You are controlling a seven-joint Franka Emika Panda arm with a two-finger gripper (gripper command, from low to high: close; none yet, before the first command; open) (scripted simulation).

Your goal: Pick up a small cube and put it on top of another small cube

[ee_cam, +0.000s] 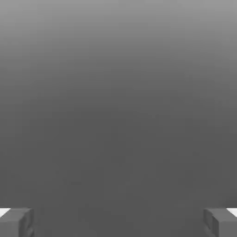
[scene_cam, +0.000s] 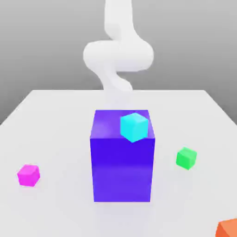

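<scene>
Exterior view: a white table (scene_cam: 55, 120) is seen with the white arm (scene_cam: 118, 55) rising behind it against a grey backdrop.
Big purple block (scene_cam: 122, 162): placed upright near the table's middle, in front of the arm.
Small cyan cube (scene_cam: 134, 126): set on the block's top, toward its front edge on the exterior view's right.
Small magenta-pink cube (scene_cam: 28, 175): found resting on the table at the exterior view's left, well apart from the block.
Small green cube (scene_cam: 186, 158): laid on the table at the exterior view's right, near the block but not touching it.
Orange block (scene_cam: 227, 228): cut off by the frame's lower corner on the exterior view's right.
Hand view: plain grey ground is faced.
Gripper (ee_cam: 118, 222): its two grey fingertips (ee_cam: 16, 222) are held wide apart, with nothing between them.
</scene>
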